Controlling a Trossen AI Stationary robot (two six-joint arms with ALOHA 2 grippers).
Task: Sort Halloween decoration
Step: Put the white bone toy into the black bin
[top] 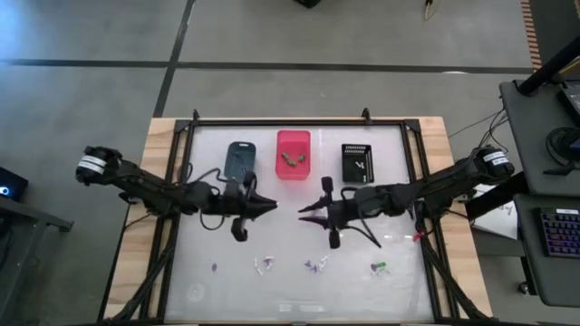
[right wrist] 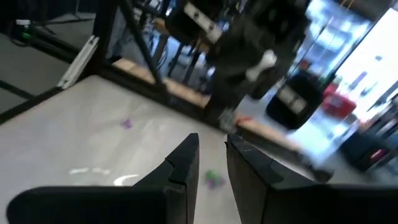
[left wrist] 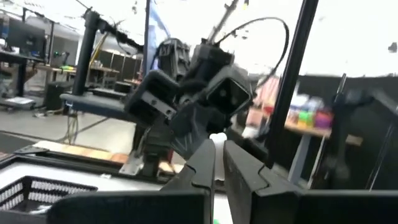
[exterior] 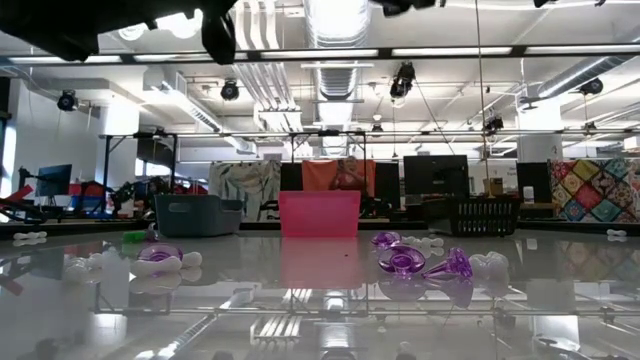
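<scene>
Left gripper [top: 270,206] pinched shut on a small white bone-shaped piece; right gripper [top: 304,213] narrowly parted, apparently empty. They face tip to tip at centre frame: collision risk. Halloween trinkets [top: 317,264] lie along the lower frame, unsorted.

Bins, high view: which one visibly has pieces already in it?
The pink bin, middle of the row; small dark pieces lie on its floor. The blue-grey bin shows none; the black bin's contents are unclear.
</scene>
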